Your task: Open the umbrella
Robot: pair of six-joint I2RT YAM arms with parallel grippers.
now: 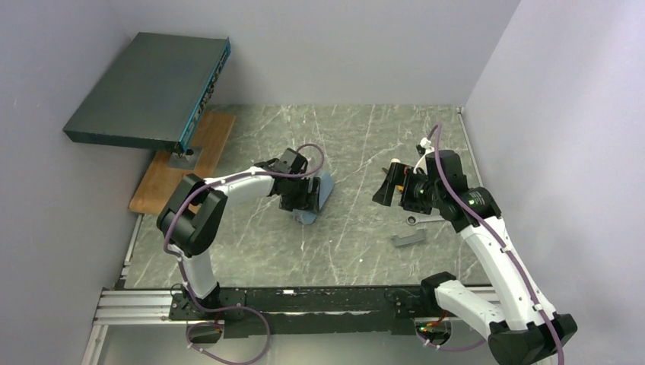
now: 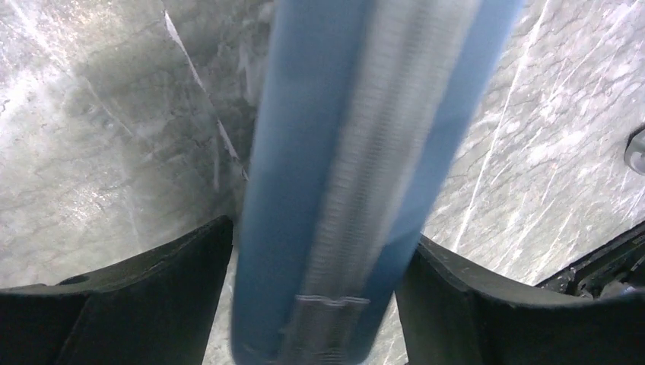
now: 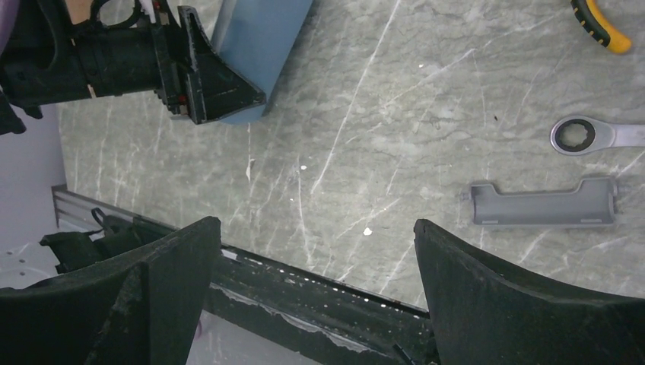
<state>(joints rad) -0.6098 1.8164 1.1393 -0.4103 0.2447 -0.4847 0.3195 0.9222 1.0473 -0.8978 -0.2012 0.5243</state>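
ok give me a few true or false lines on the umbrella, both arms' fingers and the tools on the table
1. The umbrella lies between the left fingers. True.
2. The umbrella is open. False: it is folded shut, a blue oblong.
3. The right fingers hold the wrench. False: they stand wide apart with nothing between them, and the wrench lies on the table.
4. A grey plastic piece lies beside the wrench. True.

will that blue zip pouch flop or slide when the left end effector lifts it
The umbrella, in a blue fabric pouch with a zip along it, probably gives a little between the fingers of the left end effector. Long and lying flat, it seems unlikely to roll. On the smooth marble table it may slide if nudged.
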